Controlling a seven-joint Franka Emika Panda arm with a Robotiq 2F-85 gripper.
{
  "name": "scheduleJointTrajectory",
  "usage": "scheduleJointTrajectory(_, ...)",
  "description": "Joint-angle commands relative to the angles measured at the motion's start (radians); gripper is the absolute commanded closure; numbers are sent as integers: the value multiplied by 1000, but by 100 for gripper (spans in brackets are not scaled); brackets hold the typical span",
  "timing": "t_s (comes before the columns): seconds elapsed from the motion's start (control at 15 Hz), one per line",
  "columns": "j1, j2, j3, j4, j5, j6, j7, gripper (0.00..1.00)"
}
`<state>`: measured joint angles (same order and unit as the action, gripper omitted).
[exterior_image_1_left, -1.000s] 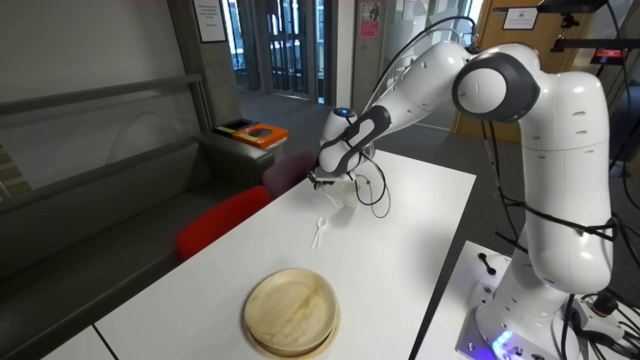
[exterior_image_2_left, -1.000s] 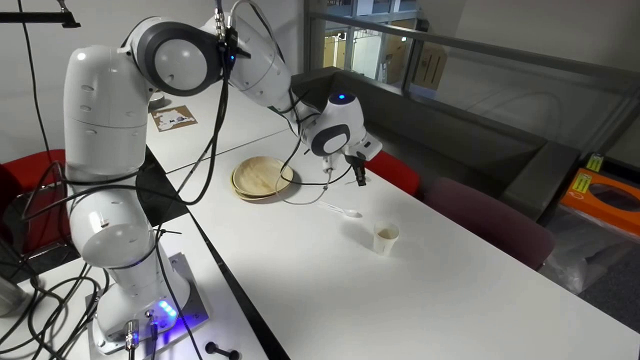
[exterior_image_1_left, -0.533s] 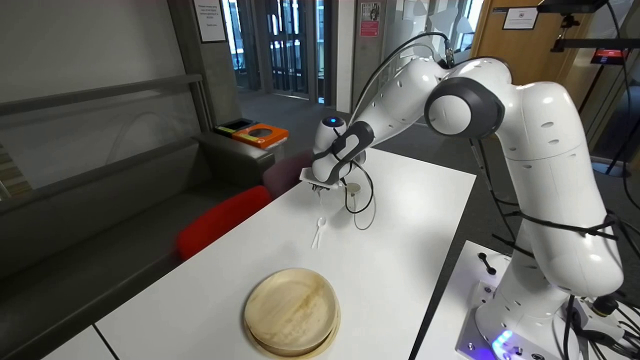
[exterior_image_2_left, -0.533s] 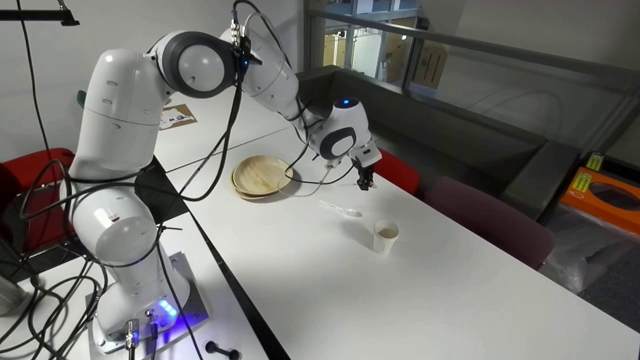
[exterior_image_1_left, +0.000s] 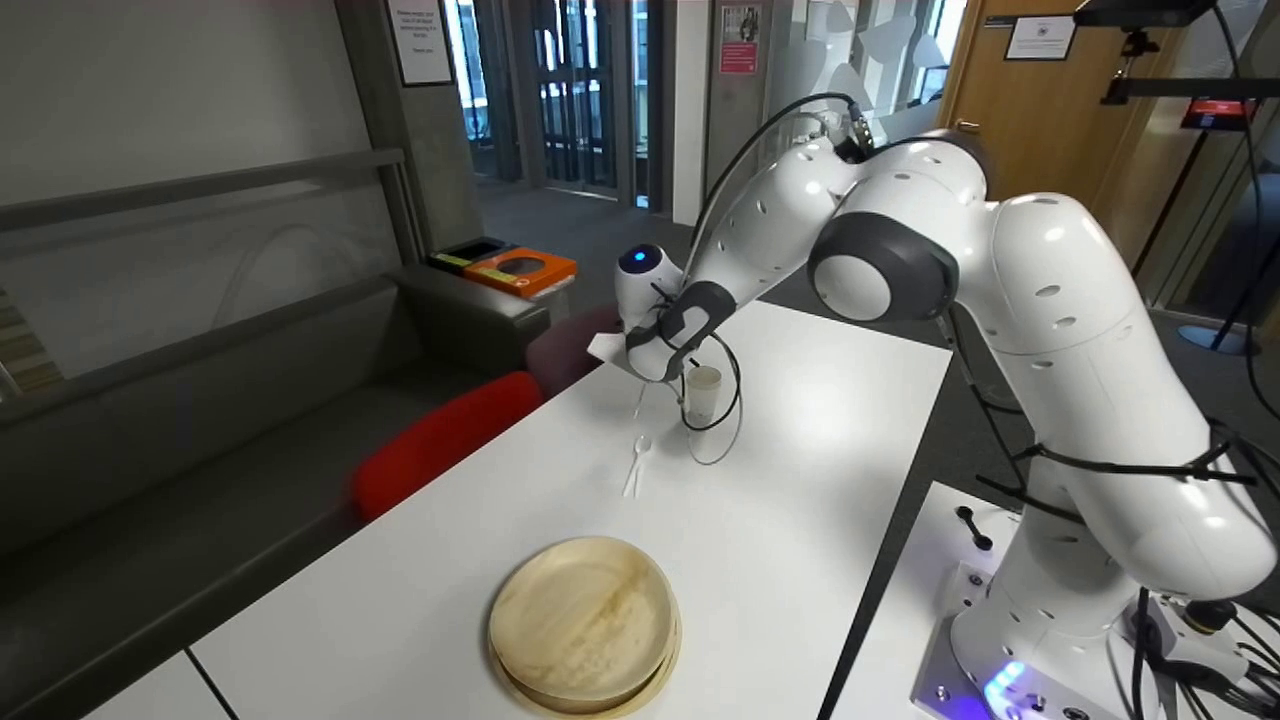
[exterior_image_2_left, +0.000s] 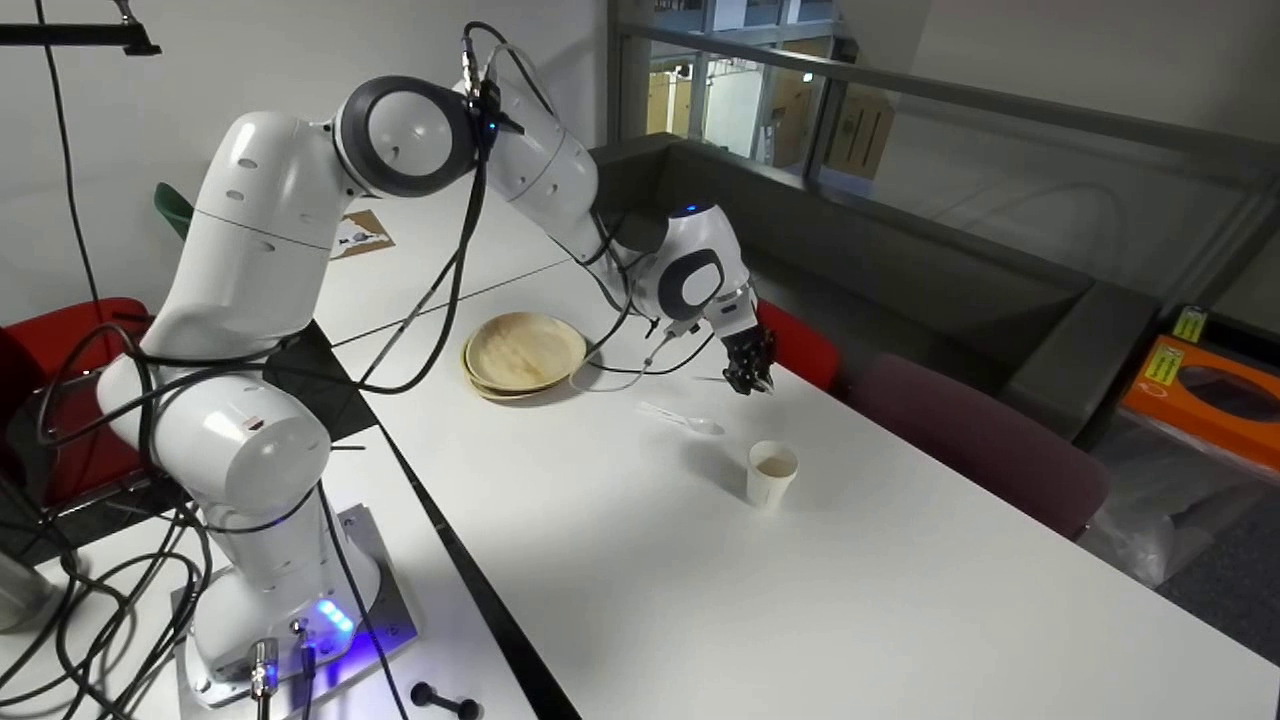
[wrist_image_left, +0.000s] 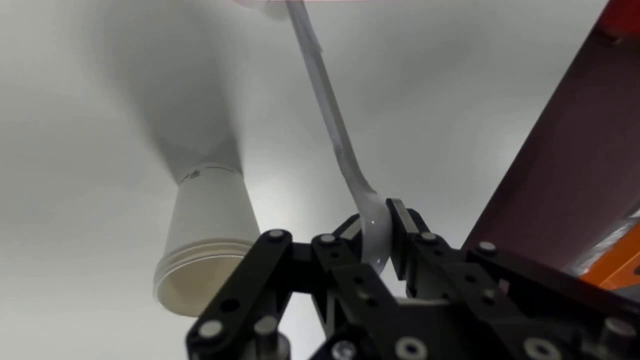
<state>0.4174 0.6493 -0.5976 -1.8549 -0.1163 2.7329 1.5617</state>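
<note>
My gripper (wrist_image_left: 376, 225) is shut on the bowl of a white plastic spoon (wrist_image_left: 330, 115), whose long handle runs away to the top edge of the wrist view. A paper cup (wrist_image_left: 212, 215) stands upright on the table to the left there, apart from the fingers. In an exterior view the gripper (exterior_image_2_left: 750, 368) hangs above the table between the plates and the cup (exterior_image_2_left: 770, 475). Another white spoon (exterior_image_2_left: 700, 425) lies on the table close by. The wrist hides the fingers in an exterior view, where only the held spoon's thin handle (exterior_image_1_left: 640, 402) shows.
Stacked wooden plates (exterior_image_1_left: 585, 620) sit on the white table (exterior_image_1_left: 800, 420). A red chair (exterior_image_1_left: 445, 440) and a dark purple chair (exterior_image_2_left: 980, 440) stand along its far side, with a grey sofa (exterior_image_1_left: 200, 470) behind. Arm cables loop low near the cup (exterior_image_1_left: 703, 385).
The arm has leaned forward and come down. My gripper has shifted right and slightly lower in an exterior view and turned, spoon still held. The cup, table spoon and plates have not moved.
</note>
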Motion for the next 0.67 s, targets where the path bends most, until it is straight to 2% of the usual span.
scheduleJointTrajectory(0.0, -4, 10, 28, 53, -79, -198, 83, 98)
scheduleJointTrajectory(0.07, -50, -17, 102, 55, -74, -258, 20, 98)
scheduleJointTrajectory(0.13, -43, 1, 78, 34, -108, -171, 93, 93)
scheduleJointTrajectory(0.27, -68, 0, 131, 50, -111, -225, 89, 93)
scheduleJointTrajectory(0.6, -80, 0, 139, 53, -110, -228, 77, 93)
